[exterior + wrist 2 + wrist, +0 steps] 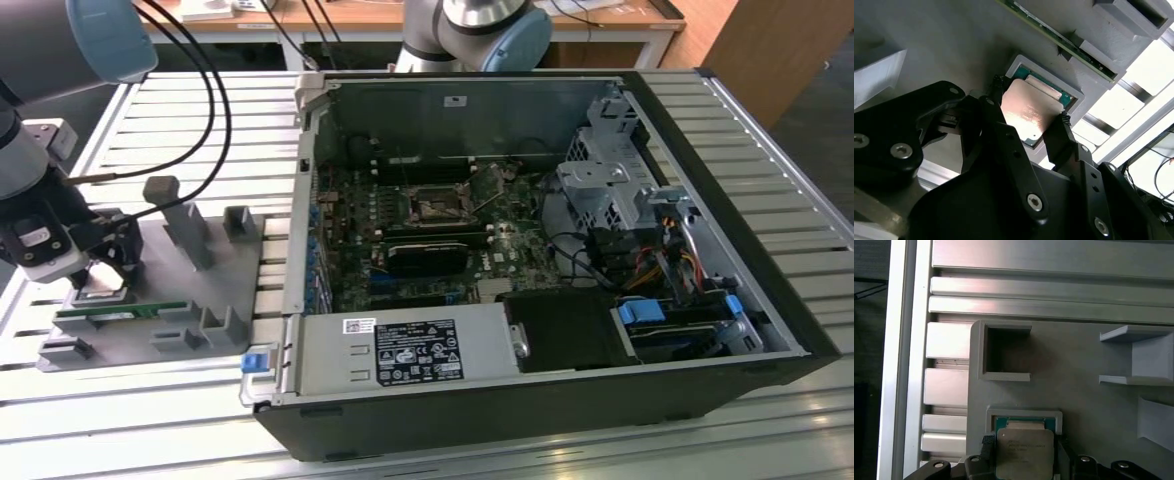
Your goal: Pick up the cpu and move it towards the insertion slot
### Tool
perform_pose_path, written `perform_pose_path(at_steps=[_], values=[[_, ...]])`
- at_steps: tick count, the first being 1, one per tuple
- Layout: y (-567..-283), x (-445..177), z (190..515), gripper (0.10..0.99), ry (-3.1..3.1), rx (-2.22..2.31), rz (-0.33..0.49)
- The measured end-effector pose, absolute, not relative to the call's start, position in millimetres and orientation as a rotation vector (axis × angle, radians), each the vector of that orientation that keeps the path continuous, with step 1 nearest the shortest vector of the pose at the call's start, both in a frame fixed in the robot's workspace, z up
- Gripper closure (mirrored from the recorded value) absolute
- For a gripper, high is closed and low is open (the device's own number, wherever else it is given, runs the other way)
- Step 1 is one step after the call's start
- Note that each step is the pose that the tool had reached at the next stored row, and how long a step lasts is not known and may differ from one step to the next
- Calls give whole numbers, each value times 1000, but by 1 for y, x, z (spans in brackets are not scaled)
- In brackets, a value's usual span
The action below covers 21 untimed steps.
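I see the gripper point(1031, 102) pinching opposite edges of the cpu point(1026, 115), which sits in its pocket point(1024, 413) on the grey holder point(1094, 410), well apart from the insertion slot point(437, 206), so lifting and carrying remain.

Exterior view high, wide; both wrist views close on the cpu point(1031, 112) point(1024, 452).

Consists of a silver-grey arm point(20, 170) with a light-blue joint cap point(107, 35). Carries loose black cables point(200, 100) along the outside. Has a pale grey block point(43, 135) at the wrist. Ends in a matte black gripper point(1031, 107) with two angular, linked fingers point(1004, 145), each pinned by round silver screws point(1035, 202).
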State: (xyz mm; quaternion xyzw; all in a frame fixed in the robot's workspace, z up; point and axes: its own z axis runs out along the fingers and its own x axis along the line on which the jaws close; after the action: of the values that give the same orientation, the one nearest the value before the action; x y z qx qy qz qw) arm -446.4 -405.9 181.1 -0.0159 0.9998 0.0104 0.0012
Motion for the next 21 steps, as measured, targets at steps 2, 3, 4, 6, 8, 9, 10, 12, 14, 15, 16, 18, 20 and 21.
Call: perform_pose_path(at_steps=[2,3,4,6,8,9,10,12,14,15,16,18,20,21], values=[[-406,-446,181,502,3139,-43,33],[-406,-446,181,502,3139,-40,32],[-406,-446,181,502,3139,-38,32],[-406,-446,181,502,3139,-38,32],[-406,-446,181,541,3139,-38,32],[-406,-446,181,541,3139,-38,32],[-406,-446,181,541,3139,-38,33],[-406,-446,182,541,3138,-38,33],[-406,-446,183,541,3139,-38,33],[-406,-446,184,541,3139,-38,33],[-406,-446,184,541,3139,-38,33],[-406,-446,186,541,3139,-38,33],[-406,-446,189,541,3139,-38,33],[-406,-446,191,541,3139,-38,33]])
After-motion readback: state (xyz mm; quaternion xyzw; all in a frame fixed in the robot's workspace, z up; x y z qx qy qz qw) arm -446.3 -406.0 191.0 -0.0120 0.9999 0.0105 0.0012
